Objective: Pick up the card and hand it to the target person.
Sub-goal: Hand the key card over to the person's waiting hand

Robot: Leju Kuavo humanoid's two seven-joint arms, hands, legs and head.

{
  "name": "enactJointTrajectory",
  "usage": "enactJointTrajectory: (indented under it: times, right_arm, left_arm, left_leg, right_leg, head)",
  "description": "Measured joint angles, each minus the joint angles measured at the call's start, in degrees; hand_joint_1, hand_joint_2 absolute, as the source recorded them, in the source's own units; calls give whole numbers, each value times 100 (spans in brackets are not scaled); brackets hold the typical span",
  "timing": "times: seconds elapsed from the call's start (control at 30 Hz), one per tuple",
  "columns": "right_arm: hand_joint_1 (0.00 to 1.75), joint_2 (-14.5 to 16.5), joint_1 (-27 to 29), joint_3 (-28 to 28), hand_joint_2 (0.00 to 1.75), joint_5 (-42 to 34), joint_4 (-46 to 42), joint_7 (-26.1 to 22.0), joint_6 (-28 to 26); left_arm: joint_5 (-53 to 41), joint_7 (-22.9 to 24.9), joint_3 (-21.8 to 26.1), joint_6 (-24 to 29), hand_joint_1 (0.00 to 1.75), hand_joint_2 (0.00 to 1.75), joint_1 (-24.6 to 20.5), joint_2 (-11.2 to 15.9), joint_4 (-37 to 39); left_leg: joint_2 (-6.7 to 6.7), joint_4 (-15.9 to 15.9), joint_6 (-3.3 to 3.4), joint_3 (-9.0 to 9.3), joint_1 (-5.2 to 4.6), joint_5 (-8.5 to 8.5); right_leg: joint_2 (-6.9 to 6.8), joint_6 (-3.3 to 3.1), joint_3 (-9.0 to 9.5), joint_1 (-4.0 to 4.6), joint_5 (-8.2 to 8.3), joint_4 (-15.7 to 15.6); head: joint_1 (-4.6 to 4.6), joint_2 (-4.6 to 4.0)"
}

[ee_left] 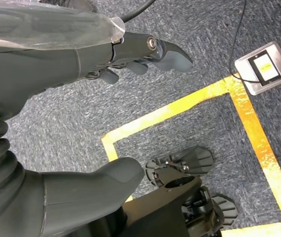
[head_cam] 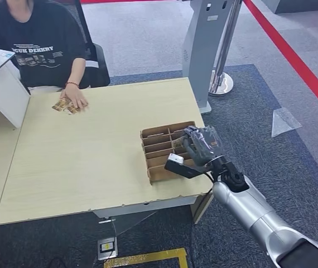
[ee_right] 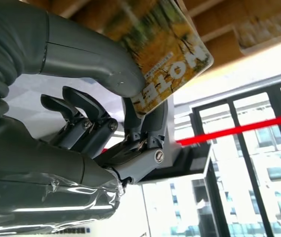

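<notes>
Status: the glossy rectangular card printed with yellow autumn foliage and block lettering is pinched between thumb and finger of the right hand, just above the brown corrugated-cardboard divider tray at the right end of the pale wood-laminate bench; pickup looks done, handover left. The seated person in a black printed T-shirt waits across the bench, palm on several similar cards. Left hand, smooth grey plastic, hangs empty with fingers apart over speckled blue-grey carpet.

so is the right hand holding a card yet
Yes, the right hand pinches a yellow card between thumb and finger in the right wrist view.
</notes>
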Motion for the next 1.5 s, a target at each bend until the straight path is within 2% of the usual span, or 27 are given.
enactJointTrajectory:
  times: [0.33,0.5,0.7,0.87,0.93,1.13,1.5]
  right_arm:
    - [171,-45,-582,100,175,-228,-710,-3,621]
    - [175,-43,-966,155,175,-475,-860,-27,703]
    - [175,-7,-1329,238,175,-490,-781,139,66]
    - [175,203,-1558,309,175,565,-396,953,-1106]
    - [175,283,-1567,311,175,1000,-326,1153,-1321]
    - [175,583,-1462,120,175,1766,-289,1074,-1384]
    - [175,1020,-1299,-281,175,1927,-89,569,-1386]
  left_arm:
    - [-92,17,-34,-61,0,175,-92,-7,0]
    - [-121,43,-72,-80,0,175,-113,-14,0]
    - [-178,96,-139,-85,0,175,-119,-49,0]
    - [-200,155,-160,-52,0,175,-139,-100,0]
    - [-199,163,-161,-35,0,175,-142,-117,0]
    - [-179,190,-163,21,0,175,-122,-144,0]
    - [-111,189,-163,74,0,175,-66,-154,0]
  left_leg:
    - [0,1,-1,0,0,2]
    - [0,1,-1,0,0,2]
    - [-1,1,-1,-3,0,2]
    - [-2,0,-1,-3,0,2]
    - [-2,0,-1,-2,1,2]
    - [-1,0,-1,-2,2,2]
    - [-2,-1,-1,-3,3,2]
  right_leg:
    - [0,-1,0,0,1,4]
    - [0,-1,0,0,1,4]
    - [-2,0,0,0,1,4]
    - [-3,-1,0,0,1,5]
    - [-2,-1,0,0,1,5]
    - [-2,-1,-2,2,0,5]
    - [-2,-1,-2,2,0,5]
  head:
    - [0,0]
    - [0,0]
    - [0,1]
    - [0,1]
    - [0,0]
    - [0,1]
    - [0,1]
